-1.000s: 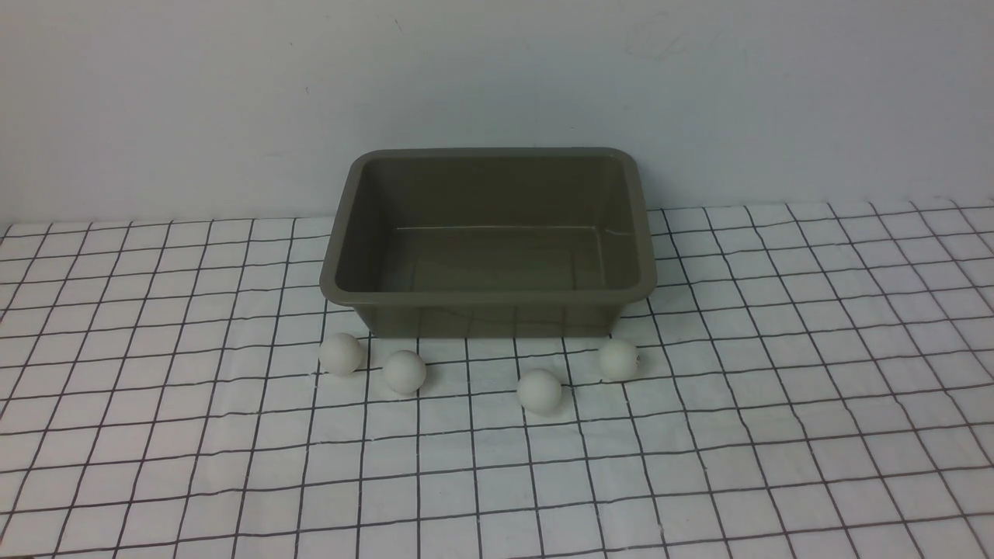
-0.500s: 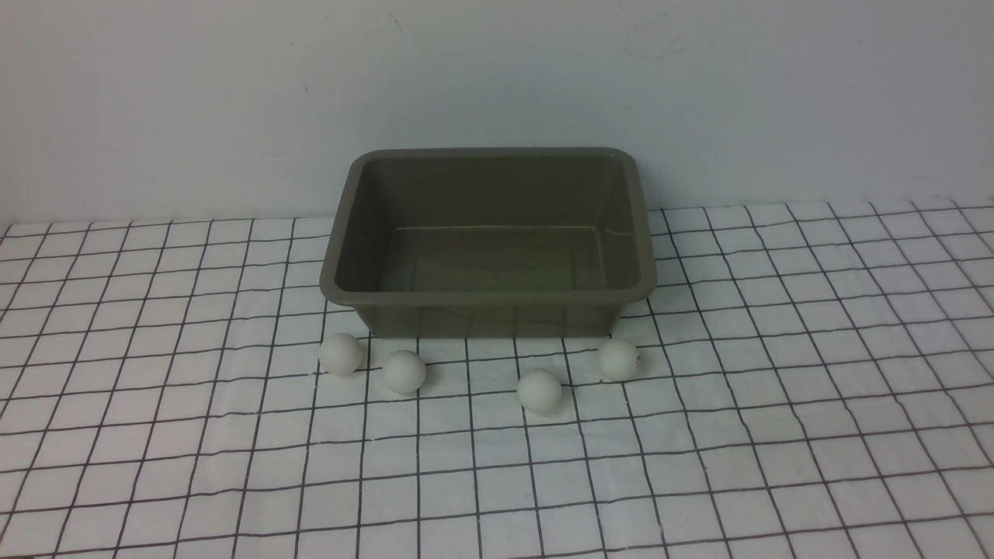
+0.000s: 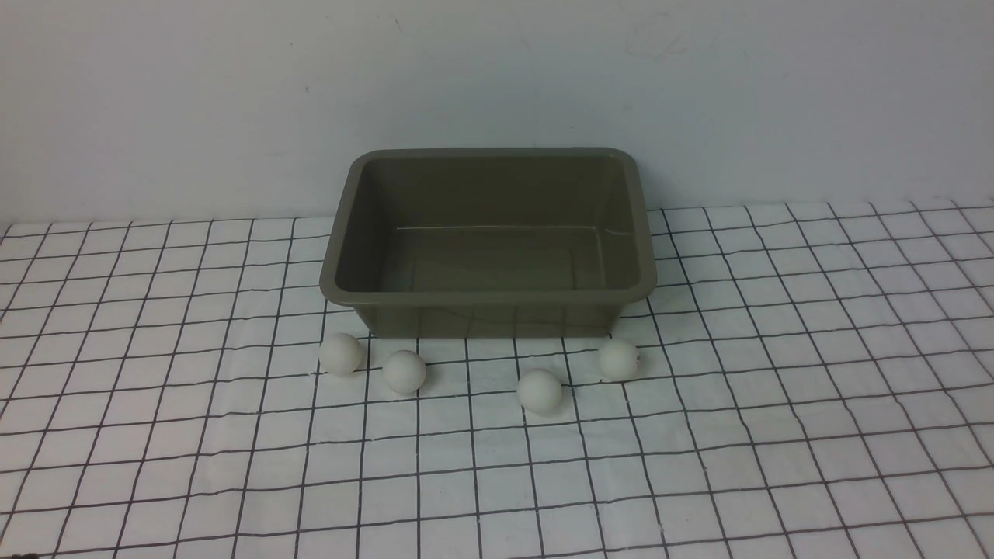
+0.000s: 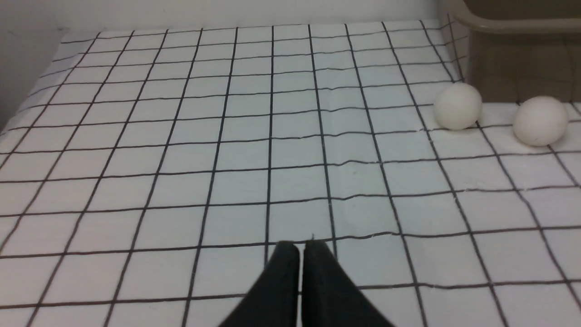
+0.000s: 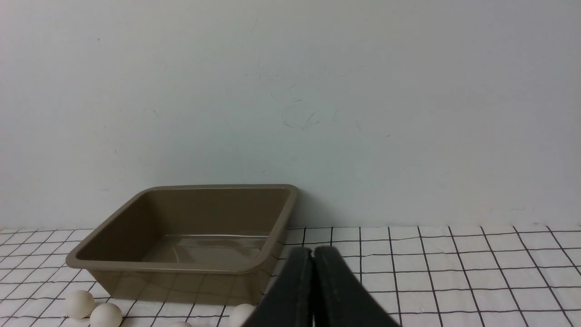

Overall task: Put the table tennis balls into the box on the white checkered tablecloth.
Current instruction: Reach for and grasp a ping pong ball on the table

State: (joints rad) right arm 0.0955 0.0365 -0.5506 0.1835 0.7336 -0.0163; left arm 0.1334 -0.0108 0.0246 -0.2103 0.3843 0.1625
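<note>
The olive-grey box (image 3: 488, 299) stands empty on the white checkered tablecloth (image 3: 776, 373), against the back wall. Four white table tennis balls lie on the cloth just in front of it: one (image 3: 341, 353), one (image 3: 404, 371), one (image 3: 539, 390) and one (image 3: 618, 359). Neither gripper shows in the front view. My left gripper (image 4: 301, 247) is shut and empty, low over the cloth, well short of two balls (image 4: 457, 106) (image 4: 539, 120) and the box's corner (image 4: 513, 25). My right gripper (image 5: 312, 252) is shut and empty, facing the box (image 5: 181, 265) and balls (image 5: 79, 303) (image 5: 105, 314).
A plain pale wall (image 3: 497, 78) rises right behind the box. The cloth's left edge (image 4: 27, 104) shows in the left wrist view. Open cloth spreads to the left, right and front of the box.
</note>
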